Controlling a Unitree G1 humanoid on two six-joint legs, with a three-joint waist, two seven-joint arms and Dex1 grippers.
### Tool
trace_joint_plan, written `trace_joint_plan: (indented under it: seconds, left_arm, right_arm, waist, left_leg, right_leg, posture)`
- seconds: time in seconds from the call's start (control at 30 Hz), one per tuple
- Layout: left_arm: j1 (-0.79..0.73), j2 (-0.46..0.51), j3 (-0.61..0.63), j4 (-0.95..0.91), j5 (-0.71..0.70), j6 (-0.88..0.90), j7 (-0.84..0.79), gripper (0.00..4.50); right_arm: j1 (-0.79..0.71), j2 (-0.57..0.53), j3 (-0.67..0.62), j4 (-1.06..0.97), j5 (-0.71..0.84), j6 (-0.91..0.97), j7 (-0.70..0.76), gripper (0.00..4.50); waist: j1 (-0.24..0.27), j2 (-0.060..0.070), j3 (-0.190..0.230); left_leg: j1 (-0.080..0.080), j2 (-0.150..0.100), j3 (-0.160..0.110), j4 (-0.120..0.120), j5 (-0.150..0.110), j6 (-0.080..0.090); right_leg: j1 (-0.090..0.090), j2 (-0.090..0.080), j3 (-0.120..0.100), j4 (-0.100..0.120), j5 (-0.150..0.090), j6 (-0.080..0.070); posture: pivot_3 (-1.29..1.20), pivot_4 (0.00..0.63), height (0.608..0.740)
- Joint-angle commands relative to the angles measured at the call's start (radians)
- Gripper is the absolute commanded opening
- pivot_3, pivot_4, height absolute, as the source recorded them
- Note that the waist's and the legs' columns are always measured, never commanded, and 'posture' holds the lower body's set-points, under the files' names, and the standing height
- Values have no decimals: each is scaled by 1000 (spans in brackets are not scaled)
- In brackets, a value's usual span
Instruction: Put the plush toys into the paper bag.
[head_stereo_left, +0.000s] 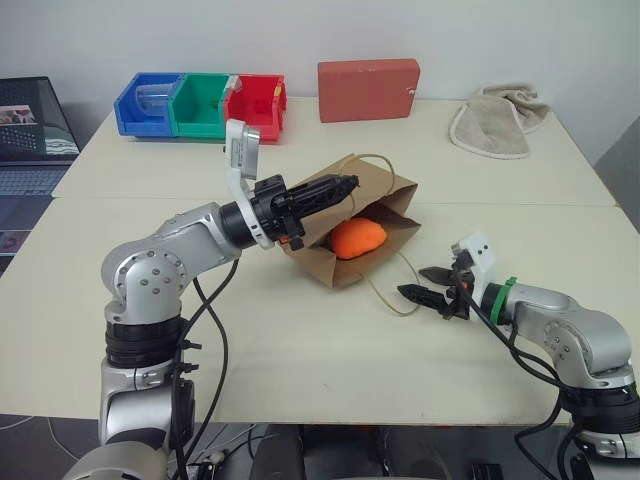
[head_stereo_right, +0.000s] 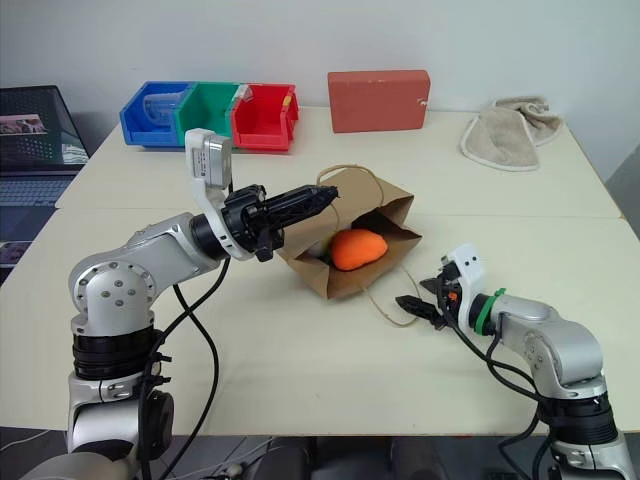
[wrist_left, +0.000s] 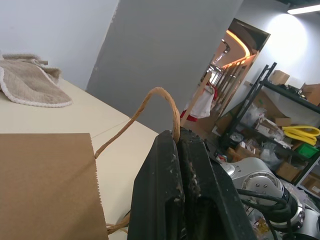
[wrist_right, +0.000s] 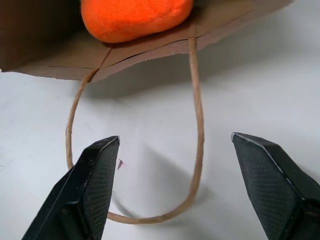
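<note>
The brown paper bag (head_stereo_left: 388, 192) lies on its side in the middle of the table, mouth toward my right arm. My left gripper (head_stereo_left: 349, 184) is shut on its upper cord handle (wrist_left: 156, 94) and holds the mouth up. An orange plush toy (head_stereo_left: 357, 238) rests just inside the mouth, also seen as the orange plush toy (wrist_right: 132, 17) from the right wrist. A pale shape (head_stereo_right: 319, 250) sits deeper in the bag; I cannot tell what it is. My right gripper (head_stereo_left: 414, 281) stands open just above the table, its jaws to either side of the lower handle loop (wrist_right: 197, 125), touching nothing.
At the back of the table stand a red rectangular box (head_stereo_left: 368, 89), a beige towel (head_stereo_left: 495, 122) at the right, and blue, green and red bins (head_stereo_left: 200, 103) at the left. A laptop (head_stereo_left: 30, 130) sits off the table's left side.
</note>
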Motion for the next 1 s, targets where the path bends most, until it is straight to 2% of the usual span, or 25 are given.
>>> trace_joint_plan:
  seconds: [0.03, 0.13, 0.33, 0.4, 0.47, 0.6, 0.73, 0.9, 1.0]
  left_arm:
    - [-13, 6, 24, -23, 0, -30, 1, 0]
    - [-14, 12, 31, -19, 3, -33, -1, 0]
    - [-14, 22, 33, -9, 13, -50, -3, 0]
    - [-24, 27, 34, 0, 22, -58, -9, 0]
    - [-50, 37, 35, 21, 38, -73, -20, 0]
    - [-173, 42, 26, 138, 95, -125, -52, 0]
    - [-250, 30, -15, 251, 180, -186, -101, 0]
    - [-303, -5, -53, 362, 262, -245, -156, 0]
    - [-302, -28, -88, 417, 325, -284, -188, 0]
  right_arm:
    - [-26, 8, 14, 4, 13, -31, 15, 3570]
    - [-31, 5, -16, -30, 89, 16, 37, 2805]
    - [-29, 1, -68, -53, 176, 73, 25, 562]
    - [-48, 0, -112, -79, 238, 115, 13, 48]
    - [-91, -11, -186, -109, 333, 180, -7, 48]
    - [-303, -62, -355, -72, 555, 327, -104, 48]
    - [-452, -73, -402, 32, 642, 401, -213, 48]
    - [-535, -74, -394, 116, 686, 427, -299, 48]
    - [-530, -50, -369, 137, 667, 428, -360, 48]
  waist:
    - [0, 0, 0]
    - [0, 0, 0]
    - [0, 0, 0]
    - [0, 0, 0]
    - [0, 0, 0]
    - [0, 1, 1]
    - [-1, 0, 0]
    - [-1, 0, 0]
    - [-1, 0, 0]
  left_leg:
    - [0, 0, 0, 0, 0, 0]
    - [0, 0, 0, 0, 0, 0]
    - [0, 0, 0, 0, 0, 0]
    - [0, 0, 0, 0, 0, 0]
    - [0, 0, 0, 0, 0, 0]
    - [-1, 0, 0, 0, 0, 0]
    - [0, 0, -1, -1, 0, 0]
    - [-4, 0, 0, -2, 0, 0]
    - [-9, 0, 0, -2, 0, 0]
  right_leg:
    - [0, 0, 0, 0, 0, 0]
    - [0, 0, 0, 0, 0, 0]
    - [0, 0, 0, 0, 0, 0]
    - [0, 0, 0, 0, 0, 0]
    - [0, 0, 0, 0, 0, 0]
    - [0, 0, 0, 0, 0, 0]
    - [0, 0, -1, -1, 0, 0]
    - [-3, 0, 0, -2, 0, 0]
    - [-9, 0, -1, -1, 0, 0]
  posture:
    - [0, 150, 740]
    - [0, 150, 740]
    - [0, 150, 740]
    - [0, 150, 740]
    - [0, 150, 740]
    - [0, 150, 740]
    - [0, 150, 740]
    - [0, 150, 740]
    - [0, 150, 740]
